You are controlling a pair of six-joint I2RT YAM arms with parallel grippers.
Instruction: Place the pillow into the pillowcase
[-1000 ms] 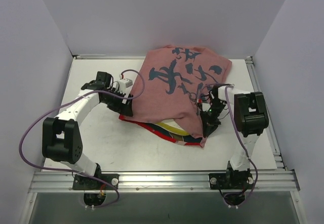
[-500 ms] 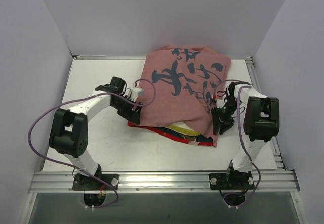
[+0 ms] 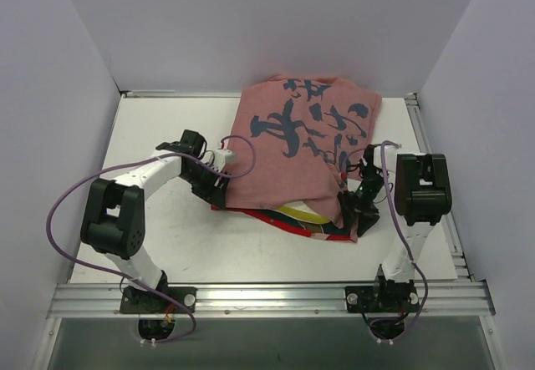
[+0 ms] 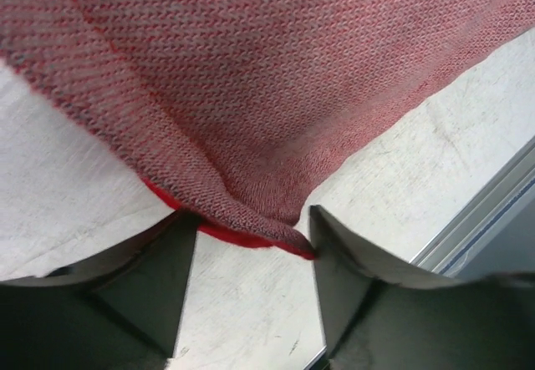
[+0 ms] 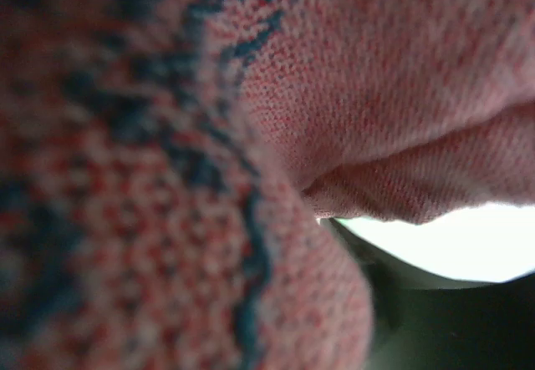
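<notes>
Item: dull-pink knit fabric pillowcase with dark-blue marks (image 3: 305, 140), lying empty on the white counter (image 3: 167, 245).
Handling: likely light, limp, grippy; take it by the hem at the opening.
Left claw (image 4: 251, 228): parted astride the hem, unclamped.
Right claw (image 3: 353, 211): at the near-right corner; part open; whether closing cannot be told.

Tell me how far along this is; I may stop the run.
Barely begun: the pillowcase is still empty, its patterned lower layer showing at the near opening. In hand: the left gripper, open, straddles the left hem; the right gripper is at the near right corner, jaws part open. Left: close on both corners of the opening, lift the case and put the pillow in.
</notes>
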